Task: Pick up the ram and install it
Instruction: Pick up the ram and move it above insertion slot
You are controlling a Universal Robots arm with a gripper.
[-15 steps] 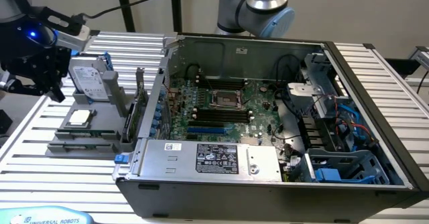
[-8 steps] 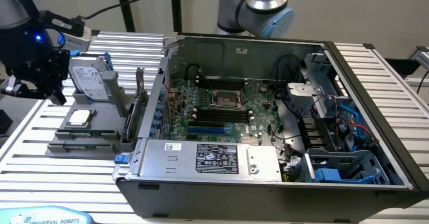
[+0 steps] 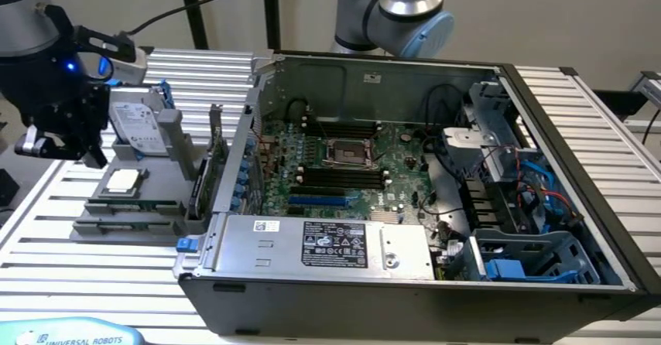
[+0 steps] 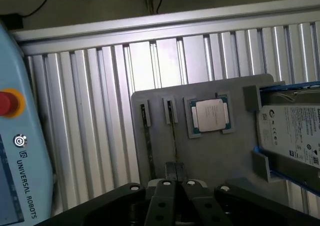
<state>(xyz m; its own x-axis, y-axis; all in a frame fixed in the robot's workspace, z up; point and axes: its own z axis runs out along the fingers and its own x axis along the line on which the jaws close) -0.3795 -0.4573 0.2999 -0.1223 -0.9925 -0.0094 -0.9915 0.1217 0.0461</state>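
The ram stands on edge in a slot of the grey holder plate, seen as a thin dark strip; a second strip stands in the neighbouring slot. In the exterior view the ram shows as a green strip low on the holder. My gripper hangs right over the first slot, its fingers pressed together and shut, with nothing visibly between them. From outside, the gripper sits above the holder's left end, well apart from the open computer case. The motherboard's black slots lie inside the case.
A square silver processor and a hard drive with a blue-edged frame share the holder. A pale blue teach pendant lies beside it on the ribbed aluminium table. The case wall rises between the holder and the motherboard.
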